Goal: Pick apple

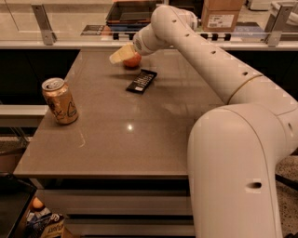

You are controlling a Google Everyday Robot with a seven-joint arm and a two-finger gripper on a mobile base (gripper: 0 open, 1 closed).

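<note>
Packets: snack bags lie below the table at the lower left; their print cannot be read.
Can: a gold drink can stands upright near the left edge of the table, well apart from the apple. It bears dark markings, but no word can be made out. It is at risk only if the arm swung wide to the left.
Gripper: the gripper is at the far side of the table, raised above the tabletop, just short of the apple and partly covering it. It is not yet gripping; whether it is open or closed cannot be told.
Apple: the apple sits on the tabletop near the far edge, partly hidden by the gripper. Being round, it could probably roll away or off the far edge if nudged off-centre, or slip out if lifted on a shallow hold.
Black snack bar: a flat black wrapped bar lies just beside the apple, toward the camera. A low sweep of the wrist might knock it. No lettering is legible.
Box: a cardboard box beyond the table carries a white label, its text too small to read.
</note>
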